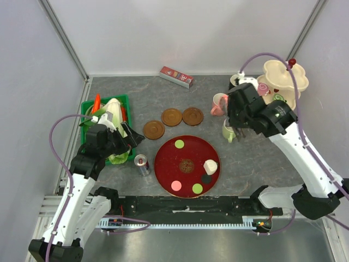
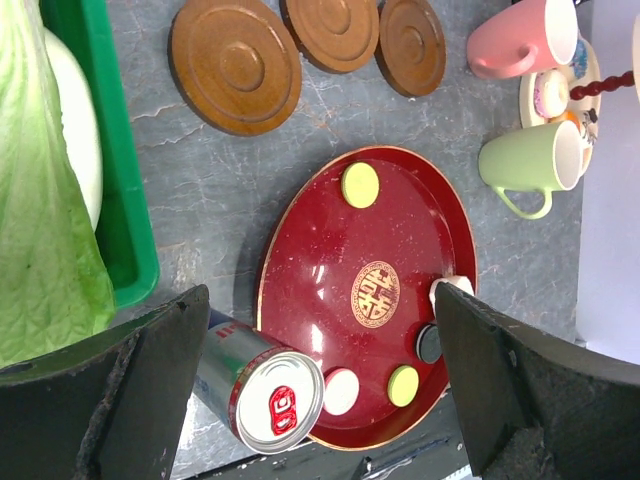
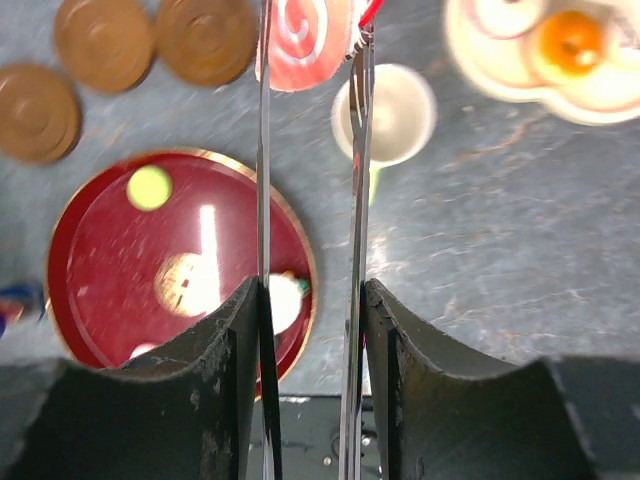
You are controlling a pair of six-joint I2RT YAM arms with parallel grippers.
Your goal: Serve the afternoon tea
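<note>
Right gripper [image 3: 311,20] is hanging above the table [image 3: 480,220] with its jaws drawn narrow. As far as the blurred wrist view shows, it is pinching a pink swirl roll [image 3: 300,45] between the fingertips. Pale green mug [image 3: 385,115] is standing mouth-up just off the outer side of its right finger. Cream stand [image 3: 520,70] is sitting ahead and to the right of the tips, carrying pastries [image 3: 570,40]. Three saucers [image 3: 105,40] are lying ahead to the left, and the red tray [image 3: 110,260] is lying back toward the palm on that same side. Left gripper [image 2: 320,300] is hovering with jaws spread wide, gripping nothing. Drink can [image 2: 265,390] is standing below the gap, close to its left finger. The tray is lying beneath and ahead of the gap, bearing loose macarons [image 2: 360,185]. Pink mug [image 2: 520,40] is showing far ahead to the right, near the green one. Green crate [image 2: 115,200] is sitting off the left finger's outer side.
</note>
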